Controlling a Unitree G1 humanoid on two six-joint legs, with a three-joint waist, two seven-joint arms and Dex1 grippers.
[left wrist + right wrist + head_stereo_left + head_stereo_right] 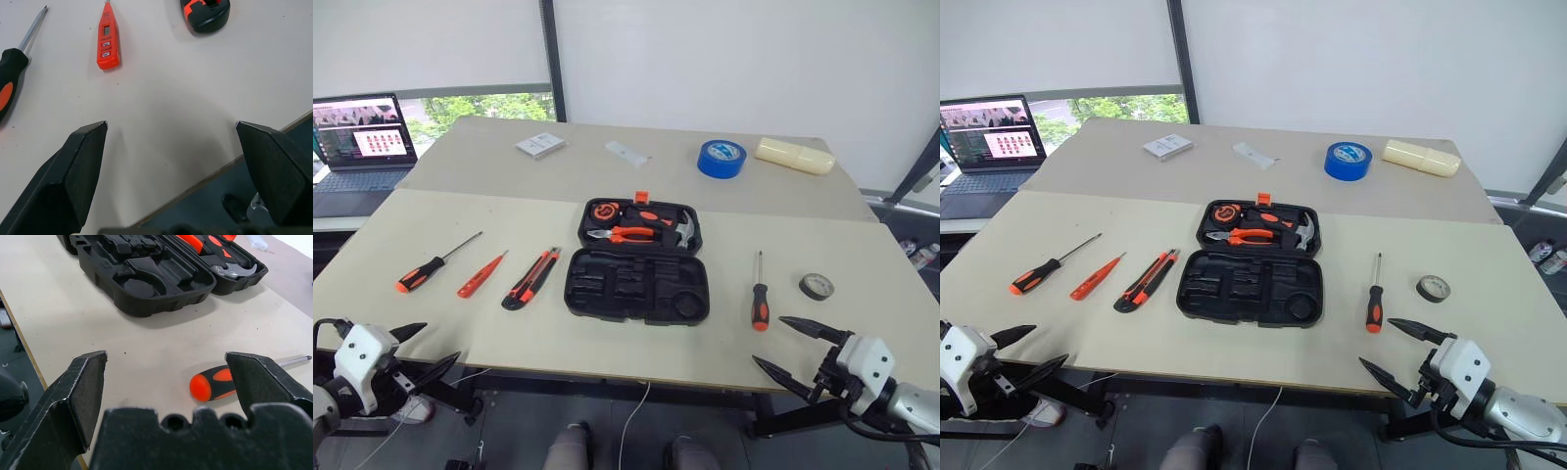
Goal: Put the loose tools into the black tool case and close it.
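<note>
Lying open, the black plastic hinged tool case (pixel 638 264) awaits five loose tools beside it, both hands (pixel 423 351) (pixel 795 345) spread wide, empty.

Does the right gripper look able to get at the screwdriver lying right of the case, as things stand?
Probably yes. The right gripper is open at the table's near edge, with only bare table between it and the screwdriver. The tape roll lies off to the side.

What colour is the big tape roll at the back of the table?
Blue tape roll, clearest in the left eye view.
</note>
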